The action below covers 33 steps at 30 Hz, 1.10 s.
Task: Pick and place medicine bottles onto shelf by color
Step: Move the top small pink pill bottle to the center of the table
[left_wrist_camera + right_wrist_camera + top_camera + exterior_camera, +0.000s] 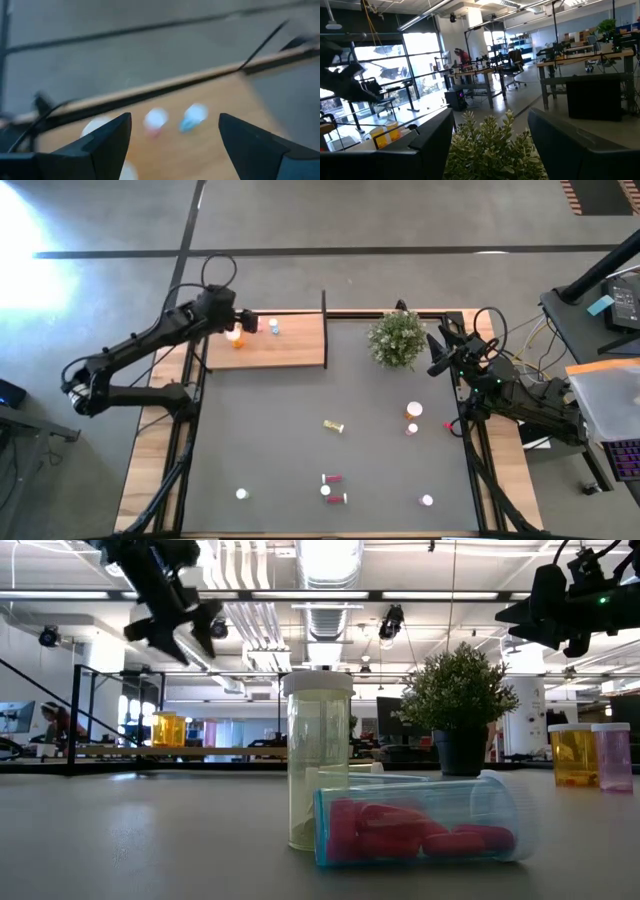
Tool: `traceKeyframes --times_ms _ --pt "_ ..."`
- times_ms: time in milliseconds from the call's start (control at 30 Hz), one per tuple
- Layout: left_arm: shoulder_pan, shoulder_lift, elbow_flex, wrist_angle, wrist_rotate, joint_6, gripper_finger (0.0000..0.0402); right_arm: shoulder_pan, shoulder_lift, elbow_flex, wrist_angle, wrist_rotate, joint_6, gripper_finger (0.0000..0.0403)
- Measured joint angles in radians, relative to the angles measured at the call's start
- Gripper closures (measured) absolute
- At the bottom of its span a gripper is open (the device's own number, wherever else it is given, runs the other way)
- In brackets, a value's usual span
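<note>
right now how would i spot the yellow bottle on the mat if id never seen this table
Start at the potted plant at the mat's far edge and move toward the mat's middle. The yellow bottle lies there on its side, alone. It is the only yellow one lying down; the others nearby are red, pink, orange or yellow.

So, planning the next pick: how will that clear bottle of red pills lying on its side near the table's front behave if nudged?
The clear plastic bottle with red pills lies on its round side, so a nudge would probably roll it. It looks light. Its smooth wall may slip in a hand, and the loose pills could shift its balance when lifted.
</note>
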<state>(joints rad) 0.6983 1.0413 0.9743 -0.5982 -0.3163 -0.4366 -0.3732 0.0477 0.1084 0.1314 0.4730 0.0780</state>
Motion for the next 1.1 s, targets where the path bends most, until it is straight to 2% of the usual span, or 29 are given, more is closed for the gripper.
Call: traceKeyframes --times_ms 300,467,700,833,1000,1100 --pt "-0.089 -0.013 0.04 0.359 0.185 0.115 0.0118 0.0 0.0 0.0 0.0 0.0 0.0 0.0154" --pt "-0.134 -0.011 0.041 0.457 0.233 0.185 0.0118 0.0 0.0 0.0 0.0 0.0 0.0 0.0154" --pt "-0.196 -0.004 0.039 0.645 0.376 0.188 0.0118 0.0 0.0 0.0 0.0 0.0 0.0 0.0154" --pt "-0.241 0.014 0.039 0.768 0.394 0.183 0.0118 0.0 0.0 0.0 0.001 0.0 -0.02 0.0154" --pt "-0.288 0.039 0.039 0.9 0.394 0.179 0.0118 -0.005 0.0 0.0 0.015 0.035 -0.607 0.0154" --pt "-0.307 0.058 0.038 0.988 0.394 0.148 0.0118 -0.006 0.002 0.0 0.025 0.098 -0.869 0.0154"
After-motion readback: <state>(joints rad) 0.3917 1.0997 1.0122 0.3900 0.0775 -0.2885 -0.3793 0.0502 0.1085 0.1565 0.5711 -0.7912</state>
